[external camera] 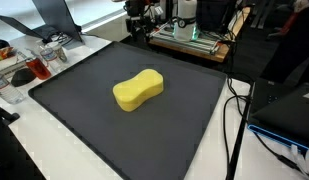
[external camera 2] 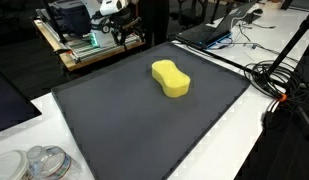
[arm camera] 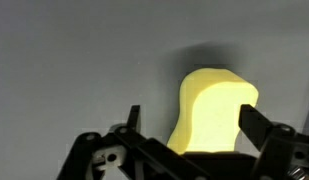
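The claw stands wide apart and holds nothing. In the wrist view its two dark fingers frame the yellow sponge, one on either side, without touching it. The sponge's near end is hidden behind the claw's body, but the claw still hangs well above the mat. Neither exterior view shows the claw clearly.

The sponge is waisted like a peanut. It lies flat and alone, and in both exterior views the dark mat spreads out beneath it on all sides. The white worktop shows past the mat's edges, well away from the sponge. Black cables trail across it, well apart from the sponge, and in an exterior view clear glass jars stand off at a corner, farther still.

The step in hand reads as the approach: the claw is still off to one side of the sponge with no contact made. Taking hold would call for moving over the sponge and coming down with the fingers astride the narrow waist, stopping short of the mat and then closing gently, since the foam will likely give under the squeeze.
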Controlling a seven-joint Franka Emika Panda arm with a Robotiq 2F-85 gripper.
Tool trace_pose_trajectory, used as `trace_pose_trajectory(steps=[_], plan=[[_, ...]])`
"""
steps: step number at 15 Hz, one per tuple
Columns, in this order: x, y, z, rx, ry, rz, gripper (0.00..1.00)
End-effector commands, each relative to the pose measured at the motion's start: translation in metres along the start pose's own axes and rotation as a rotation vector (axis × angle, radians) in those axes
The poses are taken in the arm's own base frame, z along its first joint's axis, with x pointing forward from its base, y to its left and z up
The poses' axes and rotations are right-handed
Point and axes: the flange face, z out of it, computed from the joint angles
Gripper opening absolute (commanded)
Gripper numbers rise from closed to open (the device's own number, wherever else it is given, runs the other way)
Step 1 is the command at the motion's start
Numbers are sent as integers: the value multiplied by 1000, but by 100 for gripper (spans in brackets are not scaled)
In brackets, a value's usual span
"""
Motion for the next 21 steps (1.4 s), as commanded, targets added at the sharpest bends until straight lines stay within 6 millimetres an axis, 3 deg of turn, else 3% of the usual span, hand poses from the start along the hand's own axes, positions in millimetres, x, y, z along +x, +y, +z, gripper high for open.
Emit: trace_pose_trajectory(steps=[1, 13, 16, 21], plan=[[30, 26, 4, 42, -3, 7, 100], [153, 92, 43, 109, -65, -60, 100], [186, 93, 48, 122, -52, -97, 100], [238, 75, 47, 115, -10, -230, 100]])
